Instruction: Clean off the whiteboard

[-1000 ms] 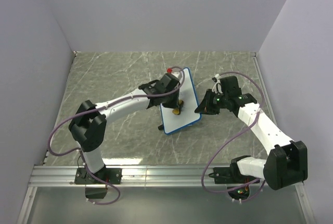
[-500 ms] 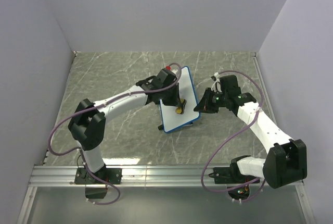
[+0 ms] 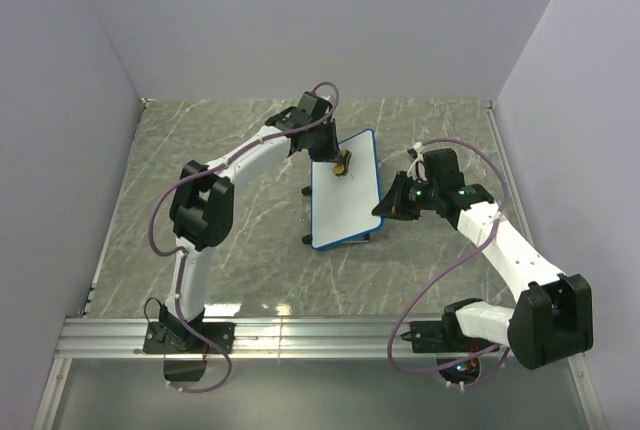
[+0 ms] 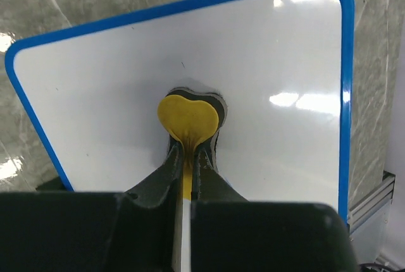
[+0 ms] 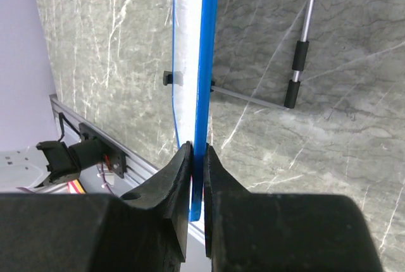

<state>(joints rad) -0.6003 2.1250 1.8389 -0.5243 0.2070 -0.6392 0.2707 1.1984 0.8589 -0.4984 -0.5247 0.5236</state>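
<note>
The whiteboard [image 3: 347, 192], white with a thin blue rim, sits mid-table, tilted up on its feet. Its white face fills the left wrist view [image 4: 253, 95] and looks blank. My left gripper [image 3: 338, 162] is shut on the small yellow eraser [image 4: 187, 119], which presses on the board near its far end [image 3: 342, 163]. My right gripper [image 3: 385, 208] is shut on the board's right rim, which shows edge-on between the fingers in the right wrist view [image 5: 204, 82].
The board's wire stand with black feet [image 5: 294, 73] rests on the grey marble table behind the board. A metal rail [image 3: 300, 335] runs along the near edge. Walls close in the left, far and right sides.
My left gripper has moved with the eraser from the board's middle up to its far end. The board has turned slightly under the right gripper's hold.
</note>
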